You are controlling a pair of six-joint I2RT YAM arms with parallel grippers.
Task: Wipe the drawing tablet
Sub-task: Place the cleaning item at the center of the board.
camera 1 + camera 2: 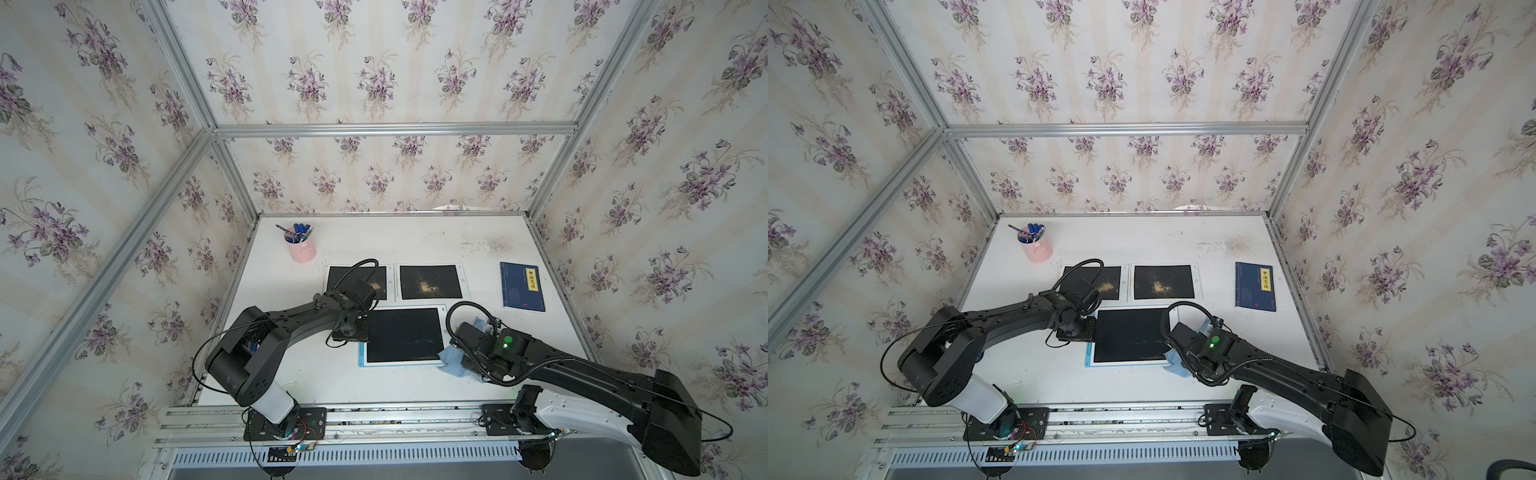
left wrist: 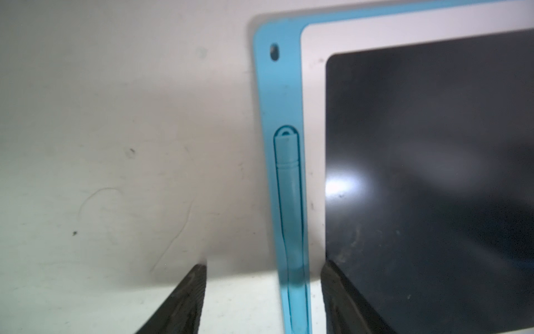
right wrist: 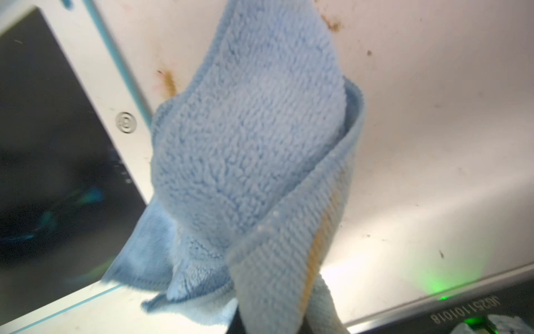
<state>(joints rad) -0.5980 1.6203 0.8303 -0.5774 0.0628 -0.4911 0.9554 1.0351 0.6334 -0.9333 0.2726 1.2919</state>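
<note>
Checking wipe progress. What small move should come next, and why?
Probably sweep the right pincer with its blue cloth across the near tablet: faint streaks show on its screen, the cloth sits at its edge, and the left pincer straddles the opposite edge.

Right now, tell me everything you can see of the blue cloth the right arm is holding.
The blue cloth is light blue, fluffy microfibre with a ribbed reverse and stitched hem. It is bunched and folded over itself, pinched in the shut right gripper. A yellowish streak runs along one folded edge. In both top views it sits at the near right corner of the blue-framed tablet, overlapping its edge; whether it presses on the table cannot be told.
</note>
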